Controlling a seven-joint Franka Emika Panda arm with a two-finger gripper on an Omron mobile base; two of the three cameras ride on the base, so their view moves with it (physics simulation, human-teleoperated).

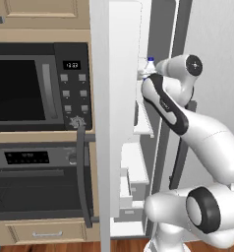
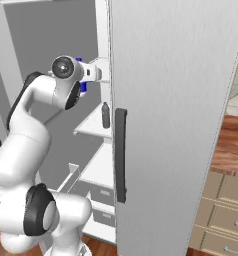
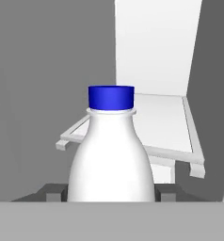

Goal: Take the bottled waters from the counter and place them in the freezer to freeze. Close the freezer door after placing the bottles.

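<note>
My gripper is shut on the whitish bottled water with the blue cap, holding it upright high on its body. The arm reaches into the open freezer, and the bottle hangs in its upper part, just above and in front of a white shelf. From the right, its blue label shows behind the wrist. The slimmer greyish bottle stands upright on a lower white shelf. The freezer door stands wide open on the left. A strip of the counter shows at the far right.
A black microwave and wall oven sit left of the open door. The shut right-hand fridge door with its dark handle borders the freezer opening. White drawers fill the freezer's lower part. Beige drawers lie under the counter.
</note>
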